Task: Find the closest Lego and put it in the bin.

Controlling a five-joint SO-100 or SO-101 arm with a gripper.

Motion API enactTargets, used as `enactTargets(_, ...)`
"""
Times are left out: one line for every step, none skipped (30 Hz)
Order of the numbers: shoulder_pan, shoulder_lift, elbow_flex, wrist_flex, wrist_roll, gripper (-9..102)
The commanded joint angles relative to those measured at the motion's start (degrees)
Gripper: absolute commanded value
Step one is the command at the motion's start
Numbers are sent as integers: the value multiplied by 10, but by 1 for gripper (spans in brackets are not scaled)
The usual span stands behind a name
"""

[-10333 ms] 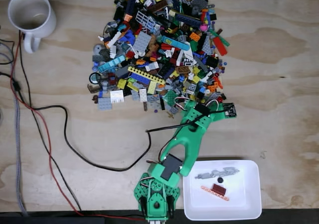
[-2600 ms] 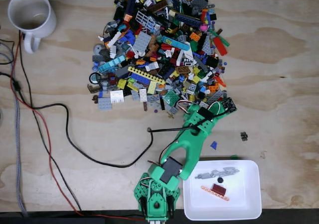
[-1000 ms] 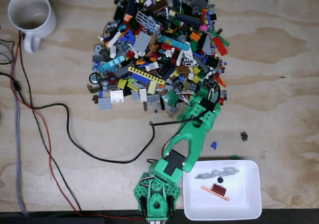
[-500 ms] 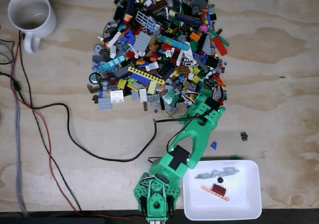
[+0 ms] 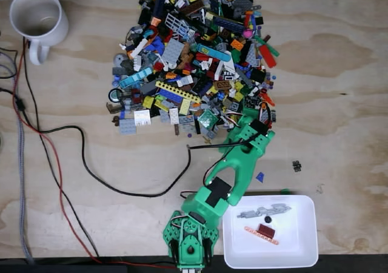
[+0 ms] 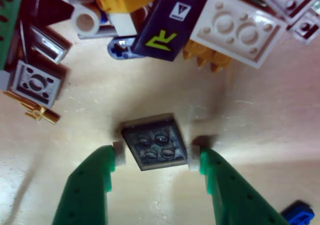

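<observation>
Wrist view: dark grey Lego plate (image 6: 154, 143) sits btwn claw (image 6: 154, 157) tips, claw open, pads near its corners.

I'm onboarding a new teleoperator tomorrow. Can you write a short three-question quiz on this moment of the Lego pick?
1. True or false: in the wrist view, the gripper has a dark grey four-stud plate between its green fingers.
2. Multiple choice: in the fixed view, the bin lies (A) beside the mug, (B) at the bottom edge beside the arm's base, (C) inside the Lego pile.
3. Fill in: in the fixed view, the loose piece on the wood just above the bin, beside the arm, is a small ____ brick.

Key: 1 true; 2 B; 3 blue.
</observation>
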State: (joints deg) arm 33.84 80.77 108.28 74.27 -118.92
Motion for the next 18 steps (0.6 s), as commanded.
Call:
enactTargets(0, 11, 0, -4, -11, 14)
enactTargets(-2, 11, 3, -4, -11, 13)
enactTargets(-4, 11, 5, -4, -11, 13)
enactTargets(-5, 10, 6, -4, -11, 13)
enactTargets(-6, 9, 8, -5, -11, 13)
enactTargets(-8, 9, 10, -8, -11, 13)
enactTargets(-9, 8, 14, -11, -11, 13)
enactTargets(-11, 8, 18, -16, -10, 14)
enactTargets(-13, 9, 23, -21, -7, 16)
enactTargets(-15, 11, 25, -25, -4, 17)
enactTargets(-16, 11, 26, -26, 1, 18)
enactTargets(-18, 14, 25, -26, 6, 19)
enactTargets(-19, 18, 24, -25, 13, 19)
enactTargets(-19, 21, 20, -20, 17, 20)
enactTargets(-19, 24, 17, -15, 19, 20)
enactTargets(-18, 28, 15, -11, 21, 20)
enactTargets(-18, 33, 15, -4, 23, 21)
enactTargets(-18, 40, 19, -2, 25, 21)
